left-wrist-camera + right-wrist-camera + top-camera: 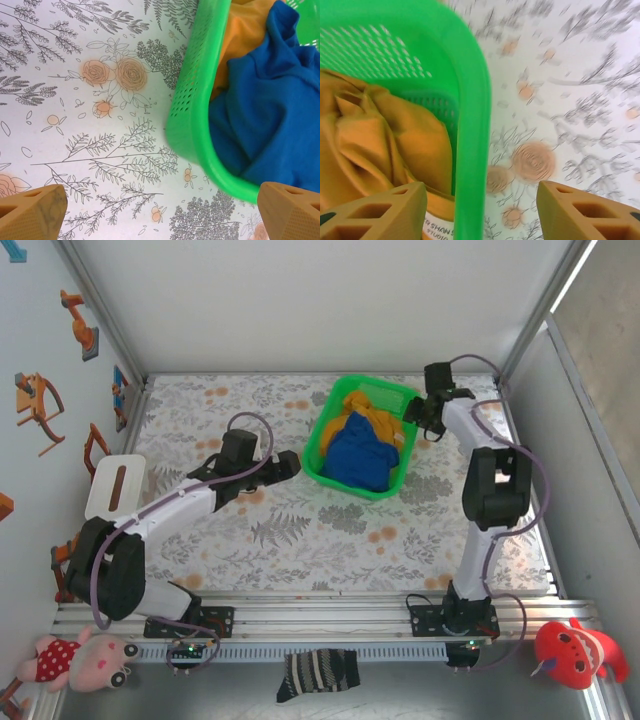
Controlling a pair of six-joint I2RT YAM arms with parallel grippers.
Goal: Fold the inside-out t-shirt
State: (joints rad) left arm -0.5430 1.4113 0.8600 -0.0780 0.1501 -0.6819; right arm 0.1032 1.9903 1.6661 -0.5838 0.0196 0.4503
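The inside-out t-shirt point(358, 455) is a royal-blue heap in the near half of the green basket point(320, 435), next to a mustard-yellow garment point(368, 410). In the left wrist view the blue t-shirt point(270, 110) lies inside the basket's wall point(192, 100). My left gripper point(290, 465) hovers just left of the basket, open, with only bare tablecloth between its fingertips point(35, 212). My right gripper point(415, 412) is at the basket's far right corner, open. Its jaws straddle the rim point(472, 150), one finger point(380, 215) over the yellow garment point(375, 140) and one outside.
A white flat object point(115, 485) lies at the table's left edge. Off the front edge sit a pink plush point(85, 660), a striped sock point(318, 675) and a red plush point(578, 650). Enclosure walls stand on the left, back and right.
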